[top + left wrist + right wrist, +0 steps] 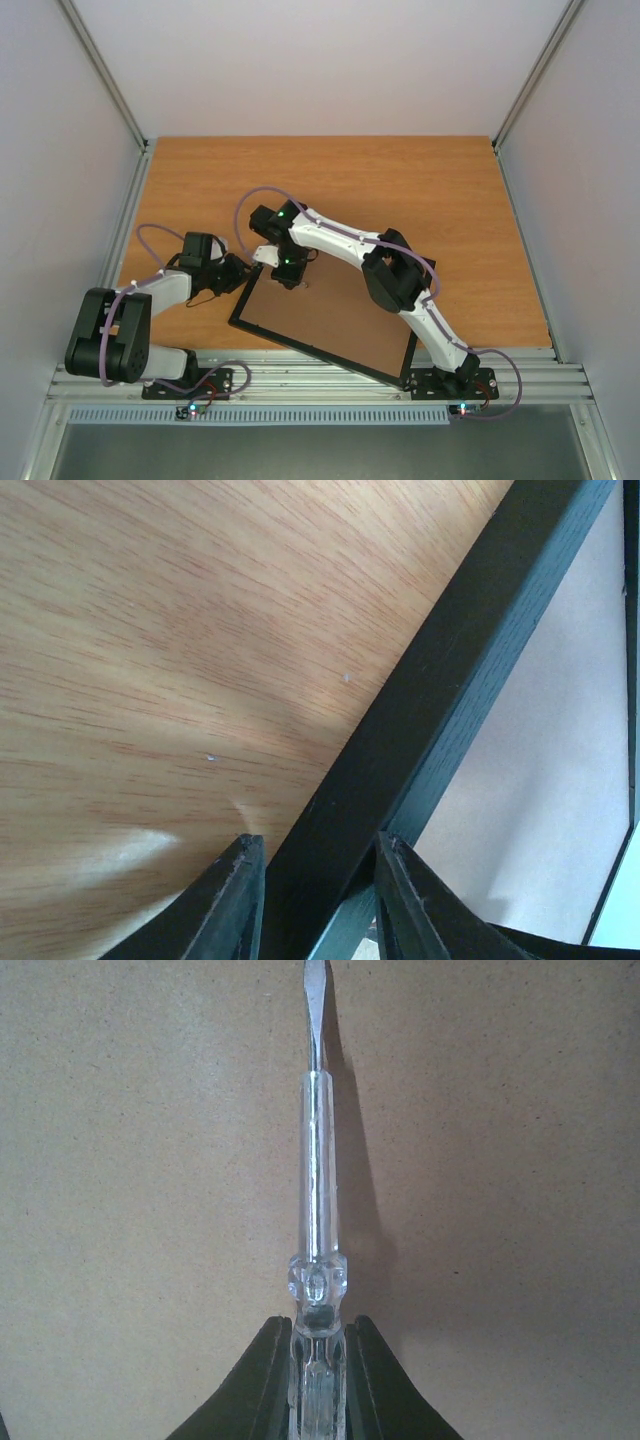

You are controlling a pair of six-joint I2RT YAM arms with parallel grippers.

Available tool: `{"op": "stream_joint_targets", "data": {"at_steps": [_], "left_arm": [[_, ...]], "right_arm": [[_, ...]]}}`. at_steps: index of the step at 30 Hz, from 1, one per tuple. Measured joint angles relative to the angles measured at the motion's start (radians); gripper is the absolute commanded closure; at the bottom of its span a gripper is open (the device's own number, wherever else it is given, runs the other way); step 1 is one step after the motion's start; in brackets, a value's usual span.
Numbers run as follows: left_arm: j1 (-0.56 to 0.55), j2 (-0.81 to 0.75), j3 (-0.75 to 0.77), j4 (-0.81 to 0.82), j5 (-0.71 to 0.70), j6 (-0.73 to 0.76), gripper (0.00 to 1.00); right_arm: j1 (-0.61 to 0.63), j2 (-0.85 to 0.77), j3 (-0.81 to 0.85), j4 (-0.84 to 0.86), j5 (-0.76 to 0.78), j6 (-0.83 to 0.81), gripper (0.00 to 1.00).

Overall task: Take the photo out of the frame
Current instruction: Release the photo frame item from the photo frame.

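The right gripper [318,1335] is pinched on the clear handle of a screwdriver [316,1160], whose shaft runs straight ahead in line with the fingers. Its flat tip is low over the brown board [150,1160], and I cannot tell whether it touches. The left gripper [318,842] is part open over the frame [450,680], one finger on each side of the black rail and apparently touching it.

The frame [310,352] lies back-up by the near edge of the table [400,180], about midway along it. It is skewed, with its long axis running toward the near right corner. Both grippers are at its end toward the left edge, the right one over the board's far corner.

The photo is not in view and is probably under the board. No clip or tab shows ahead of the tip, so the next move depends on finding the board's edge.
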Motion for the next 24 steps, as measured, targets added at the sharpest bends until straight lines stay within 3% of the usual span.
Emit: {"op": "stream_joint_targets", "data": {"at_steps": [24], "left_arm": [[0.000, -0.008, -0.009, 0.003, 0.004, -0.003, 0.68]], "right_arm": [[0.039, 0.040, 0.104, -0.065, 0.097, 0.067, 0.99]]}}
